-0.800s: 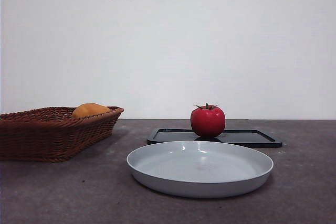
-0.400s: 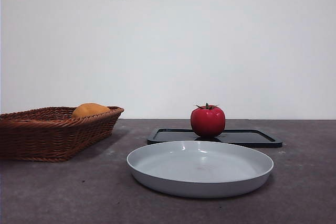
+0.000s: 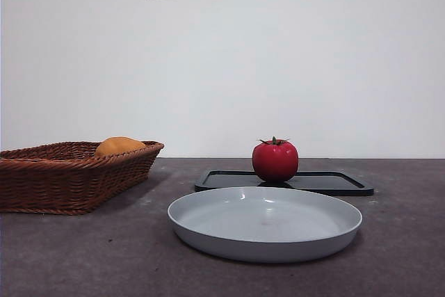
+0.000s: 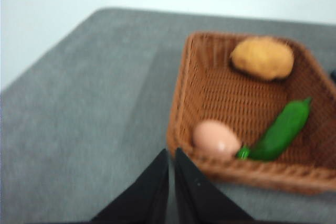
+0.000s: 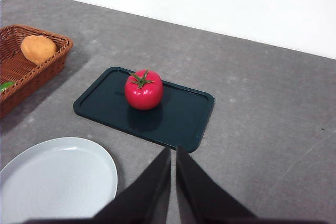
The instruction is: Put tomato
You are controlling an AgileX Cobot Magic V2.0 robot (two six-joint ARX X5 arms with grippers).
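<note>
While neither arm shows in the front view, the tomato (image 3: 274, 161) stands upright on a dark tray (image 3: 334, 183) toward the far side of the desk (image 3: 403, 255), its green calyx on top. From the right wrist view the tomato (image 5: 143, 89) sits near the middle of the tray (image 5: 184, 114), clear of the raised rim.

Nearer than the tray lies a pale grey plate (image 3: 208, 234), just in front of it but not touching (the right wrist view shows a strip of bare desk between them). At the left stands a brown wicker basket (image 3: 42, 186), well apart from the tray, with an orange rounded fruit (image 3: 119, 146) showing over its rim. The left wrist view shows more inside the basket (image 4: 210, 87): the orange fruit (image 4: 262, 58) at one end, and a pinkish egg-shaped item (image 4: 216, 138) touching a green pepper (image 4: 281, 129) at the other.

Right tool (image 5: 172, 153): jaws pressed together, empty, raised above the desk near the tray's edge. Left tool (image 4: 171, 156): jaws likewise together, empty, held above the desk just outside the basket.
</note>
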